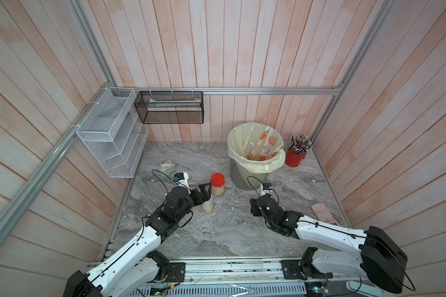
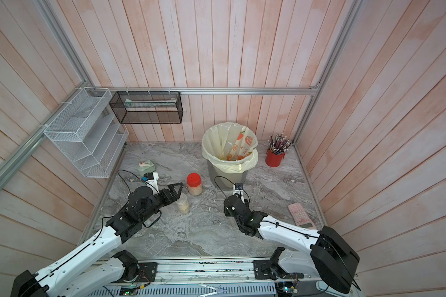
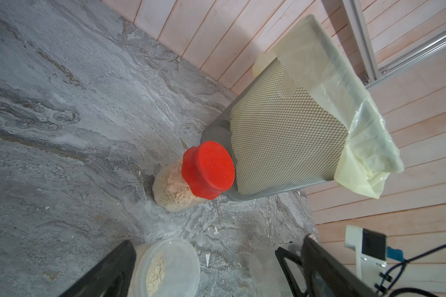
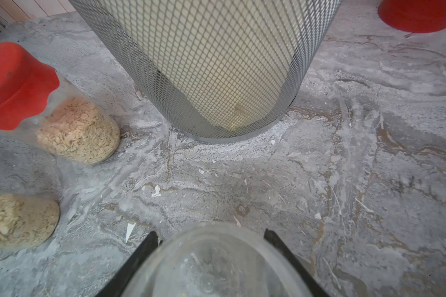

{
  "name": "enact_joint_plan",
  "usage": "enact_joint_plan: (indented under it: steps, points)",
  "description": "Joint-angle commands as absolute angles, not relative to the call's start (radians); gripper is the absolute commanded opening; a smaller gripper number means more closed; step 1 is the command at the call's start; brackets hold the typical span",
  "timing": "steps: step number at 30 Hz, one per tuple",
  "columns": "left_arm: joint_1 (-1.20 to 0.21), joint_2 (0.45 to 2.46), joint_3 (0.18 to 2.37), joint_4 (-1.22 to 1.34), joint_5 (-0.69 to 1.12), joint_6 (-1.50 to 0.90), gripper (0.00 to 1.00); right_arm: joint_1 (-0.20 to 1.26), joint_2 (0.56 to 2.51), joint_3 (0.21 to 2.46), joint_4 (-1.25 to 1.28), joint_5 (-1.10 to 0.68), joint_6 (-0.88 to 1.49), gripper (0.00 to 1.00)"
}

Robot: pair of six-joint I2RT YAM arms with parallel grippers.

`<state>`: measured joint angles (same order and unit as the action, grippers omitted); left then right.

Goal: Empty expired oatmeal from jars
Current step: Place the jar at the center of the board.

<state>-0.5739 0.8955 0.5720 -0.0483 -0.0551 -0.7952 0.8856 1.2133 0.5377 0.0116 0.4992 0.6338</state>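
A red-lidded jar stands upright by the bin, with tan oatmeal in its lower half. An open jar with oatmeal stands just in front of it. My left gripper is open wide, and this jar sits inside its span, close to one finger. My right gripper is shut on a third clear jar that shows no oatmeal. In both top views the right gripper slants down and hides that jar.
A grey mesh bin lined with a yellowish bag stands behind the right gripper, an orange-printed wrapper inside. A red pencil cup is at the back right. A pink remote lies right. A green gadget and wire racks are at left.
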Motion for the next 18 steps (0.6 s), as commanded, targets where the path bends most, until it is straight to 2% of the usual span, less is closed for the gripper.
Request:
enact_joint_plan:
  steps: [1, 11, 18]
  points:
    - [-0.567, 0.883, 0.558, -0.019, -0.037, -0.759, 1.0, 0.894, 1.246, 0.57, 0.07, 0.543, 0.587, 0.31]
    - [-0.566, 0.936, 0.588, -0.035, 0.005, -0.724, 1.0, 0.918, 1.353, 0.592, 0.076, 0.598, 0.559, 0.34]
    - [-0.566, 0.95, 0.587, -0.056, -0.001, -0.719, 1.0, 0.929, 1.366, 0.578, 0.079, 0.607, 0.562, 0.45]
